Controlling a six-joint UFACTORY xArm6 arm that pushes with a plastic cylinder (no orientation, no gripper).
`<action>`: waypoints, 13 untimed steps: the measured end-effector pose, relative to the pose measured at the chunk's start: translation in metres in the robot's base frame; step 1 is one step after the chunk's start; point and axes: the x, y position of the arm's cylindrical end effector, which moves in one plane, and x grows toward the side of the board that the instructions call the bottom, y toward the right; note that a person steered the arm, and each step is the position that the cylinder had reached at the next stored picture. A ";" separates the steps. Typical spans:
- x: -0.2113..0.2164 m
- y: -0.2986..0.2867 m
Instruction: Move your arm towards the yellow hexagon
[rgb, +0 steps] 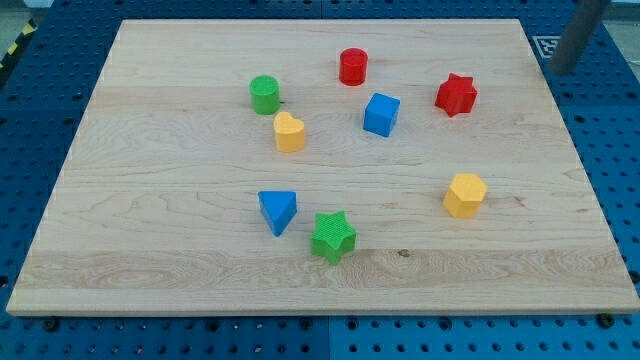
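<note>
My tip (562, 70) stands at the view's top right, just off the wooden board's (150, 250) right edge over the blue pegboard table (610, 130), touching no block; I carry no claw, only the rod.

The yellow hexagon (465, 194) lies on the board's right side, well below my tip and slightly to its left. The red star (456, 94) is the block nearest my tip, with the blue cube (381, 114) and red cylinder (352, 66) farther left. The green cylinder (264, 94) sits just above the yellow heart-like block (289, 131). The blue triangle (277, 211) and green star (332, 237) sit close together near the bottom.
</note>
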 end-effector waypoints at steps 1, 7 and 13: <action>0.065 0.000; 0.115 0.000; 0.149 -0.230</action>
